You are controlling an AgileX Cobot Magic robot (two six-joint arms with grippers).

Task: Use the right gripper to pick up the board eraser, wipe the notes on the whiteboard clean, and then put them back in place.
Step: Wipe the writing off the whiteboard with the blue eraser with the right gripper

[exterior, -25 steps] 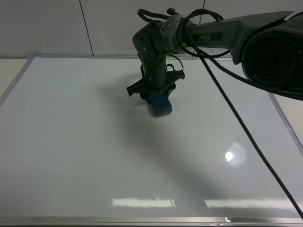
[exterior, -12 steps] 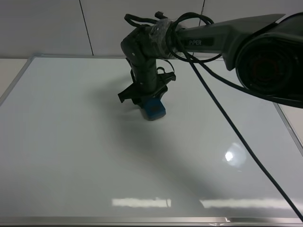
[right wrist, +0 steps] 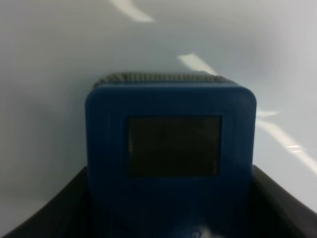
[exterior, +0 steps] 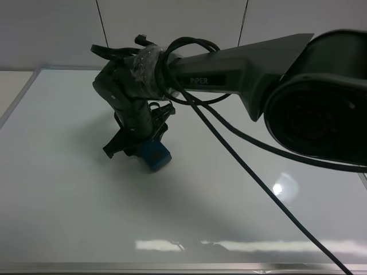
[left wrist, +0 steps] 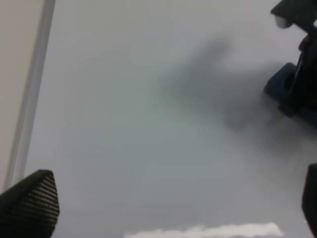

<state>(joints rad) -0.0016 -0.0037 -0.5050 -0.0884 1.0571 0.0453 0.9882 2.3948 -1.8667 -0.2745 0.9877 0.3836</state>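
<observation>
My right gripper (exterior: 143, 146) reaches across to the left half of the whiteboard (exterior: 241, 206) and is shut on the board eraser (exterior: 155, 154), a blue block pressed down on the board surface. In the right wrist view the eraser (right wrist: 171, 148) fills the middle, with its dark inset facing the camera and the black fingers (right wrist: 47, 215) on both sides. No notes show anywhere on the board. My left gripper (left wrist: 171, 210) is open and empty over the board's left part. The eraser (left wrist: 278, 85) shows at the edge of its view.
The board's silver frame runs along the left (left wrist: 29, 99) and the front (exterior: 172, 267). Black cables (exterior: 241, 166) hang from the right arm across the board's middle. A pale wall (exterior: 57, 28) stands behind the board.
My right gripper has slid the eraser left and toward the front of the board, from the upper middle to the left half. No marks show along its path.
</observation>
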